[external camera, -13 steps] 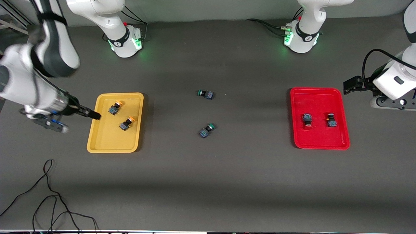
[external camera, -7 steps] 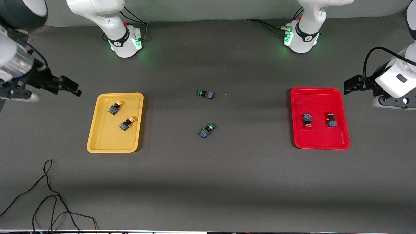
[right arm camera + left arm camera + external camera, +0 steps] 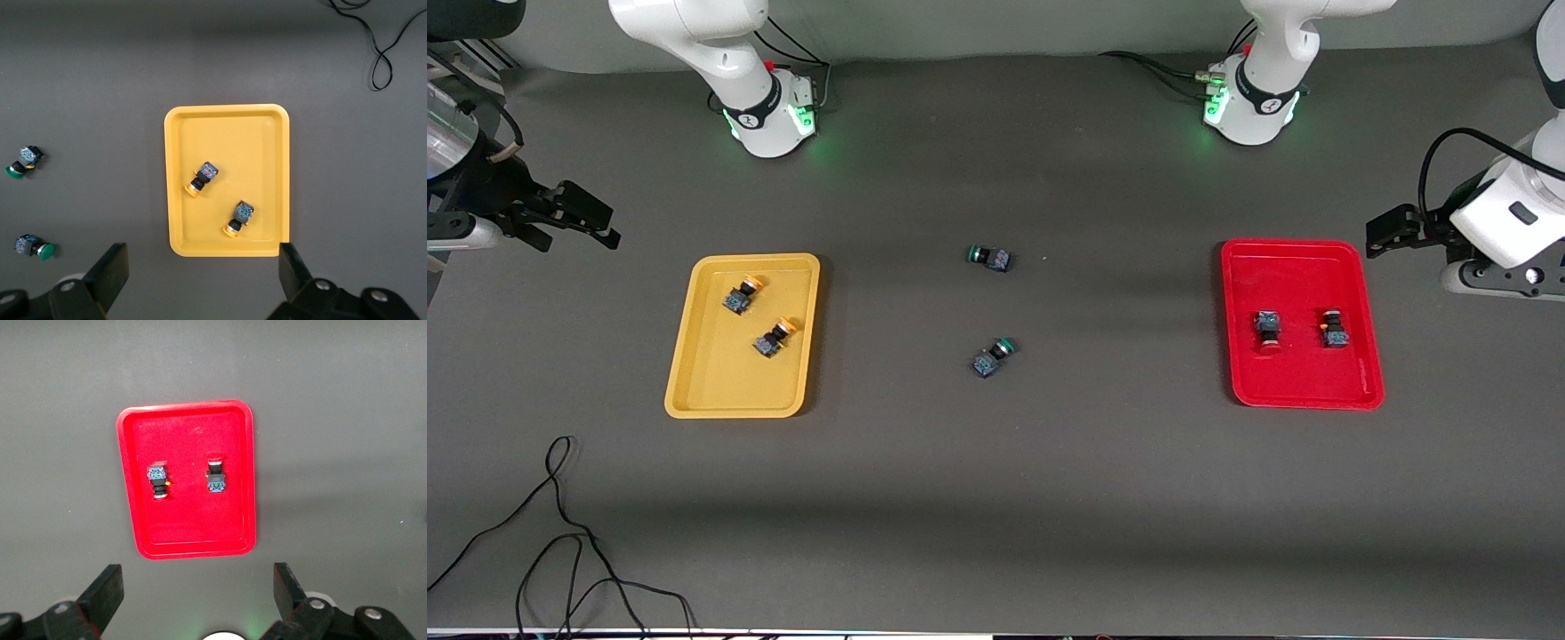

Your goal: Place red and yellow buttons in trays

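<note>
**Red and yellow buttons: looks all sorted**

Counting two yellow buttons (image 3: 743, 293) (image 3: 774, 336) lying on their sides inside the yellow tray (image 3: 729, 411), apart from each other. Spotting two red buttons (image 3: 1267, 327) (image 3: 1334, 329) side by side in the red tray (image 3: 1307, 402), well apart from the yellow tray toward the left arm's end of the desk (image 3: 996, 498). Leaving out the two green-capped switches (image 3: 989, 258) (image 3: 993, 356) on bare desk between the yellow tray and the red one.

Seeing the right tool (image 3: 600, 224) spread open and empty, up over bare desk near the yellow tray, toward the right arm's end. Same for the left tool (image 3: 1371, 240): open, holding nothing, over desk farther from the yellow tray than the red tray is.

Guessing tiny, light, hard plastic here, so stiff but easy to flick away or roll on the round cap. If regrasping, better to pinch the flat sides of the blocky dark body, not the cap. Probably nothing left to do.
</note>
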Action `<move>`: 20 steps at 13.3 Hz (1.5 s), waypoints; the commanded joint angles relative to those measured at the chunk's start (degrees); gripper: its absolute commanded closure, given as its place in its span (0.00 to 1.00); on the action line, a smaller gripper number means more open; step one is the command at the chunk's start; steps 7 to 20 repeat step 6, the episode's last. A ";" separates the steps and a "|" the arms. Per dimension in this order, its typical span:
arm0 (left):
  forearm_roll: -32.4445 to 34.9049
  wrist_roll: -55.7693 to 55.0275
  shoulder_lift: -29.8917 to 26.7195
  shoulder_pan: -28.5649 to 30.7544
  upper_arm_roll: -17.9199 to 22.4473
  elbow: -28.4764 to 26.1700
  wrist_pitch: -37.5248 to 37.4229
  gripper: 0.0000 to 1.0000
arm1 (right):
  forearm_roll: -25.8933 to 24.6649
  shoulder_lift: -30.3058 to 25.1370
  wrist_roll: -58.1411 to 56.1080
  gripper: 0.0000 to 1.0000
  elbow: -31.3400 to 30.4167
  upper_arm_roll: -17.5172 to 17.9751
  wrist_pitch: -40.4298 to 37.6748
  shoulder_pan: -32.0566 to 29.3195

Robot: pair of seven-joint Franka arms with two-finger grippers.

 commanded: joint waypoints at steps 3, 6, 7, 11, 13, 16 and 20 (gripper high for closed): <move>-0.28 -0.62 -0.02 -0.75 0.54 0.69 -0.14 0.00 | -0.97 0.96 -0.49 0.00 1.99 0.40 -2.39 0.33; -0.01 -0.71 -0.02 -0.83 0.54 0.60 0.31 0.00 | -0.97 1.14 -0.67 0.00 2.42 0.49 -3.18 0.33; -0.01 -0.71 -0.02 -0.83 0.54 0.60 0.31 0.00 | -0.97 1.14 -0.67 0.00 2.42 0.49 -3.18 0.33; -0.01 -0.71 -0.02 -0.83 0.54 0.60 0.31 0.00 | -0.97 1.14 -0.67 0.00 2.42 0.49 -3.18 0.33; -0.01 -0.71 -0.02 -0.83 0.54 0.60 0.31 0.00 | -0.97 1.14 -0.67 0.00 2.42 0.49 -3.18 0.33; -0.01 -0.71 -0.02 -0.83 0.54 0.60 0.31 0.00 | -0.97 1.14 -0.67 0.00 2.42 0.49 -3.18 0.33; -0.01 -0.71 -0.02 -0.83 0.54 0.60 0.31 0.00 | -0.97 1.14 -0.67 0.00 2.42 0.49 -3.18 0.33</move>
